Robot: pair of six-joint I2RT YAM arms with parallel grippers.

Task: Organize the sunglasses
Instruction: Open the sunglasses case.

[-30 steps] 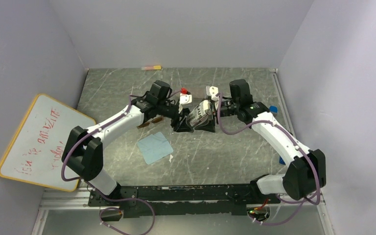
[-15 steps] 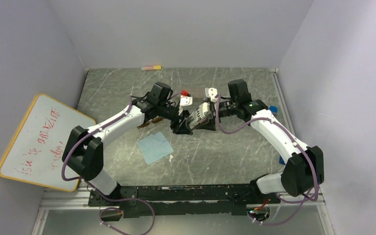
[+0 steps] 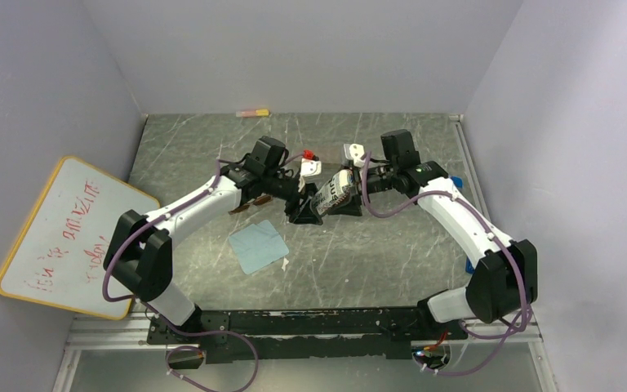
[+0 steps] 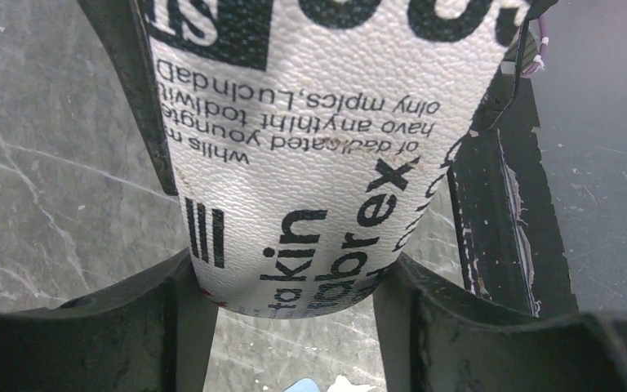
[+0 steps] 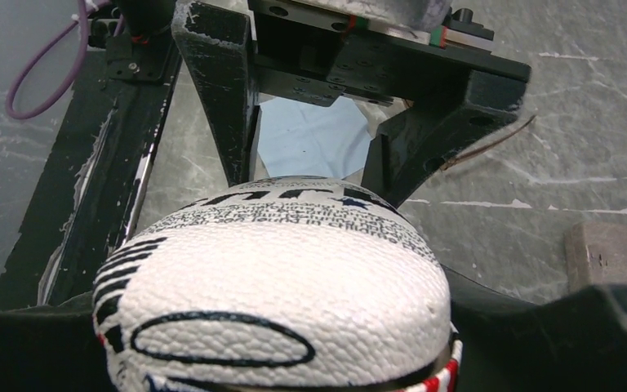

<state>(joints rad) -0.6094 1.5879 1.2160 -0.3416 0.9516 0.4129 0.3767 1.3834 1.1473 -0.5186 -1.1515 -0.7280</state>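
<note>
A white printed case (image 3: 336, 189) with black lettering hangs above the table between both arms. My left gripper (image 3: 302, 206) is shut on its one end; in the left wrist view the case (image 4: 310, 163) is wedged between both fingers of that gripper (image 4: 290, 282). My right gripper (image 3: 356, 189) is shut on the other end, and the case (image 5: 277, 286) fills that gripper (image 5: 282, 322) in the right wrist view. The sunglasses with brown-amber lenses (image 3: 241, 206) lie on the table under the left forearm, partly hidden. A thin brown temple (image 5: 490, 143) shows past the left fingers.
A light-blue cloth (image 3: 258, 245) lies on the grey marbled table in front of the left arm. A whiteboard (image 3: 65, 237) leans at the left wall. A pink-yellow item (image 3: 253, 113) lies by the back wall, a blue piece (image 3: 455, 182) behind the right arm.
My right gripper has closed in on its end of the case and shifted slightly left and back with it. The left gripper has kept its grip.
</note>
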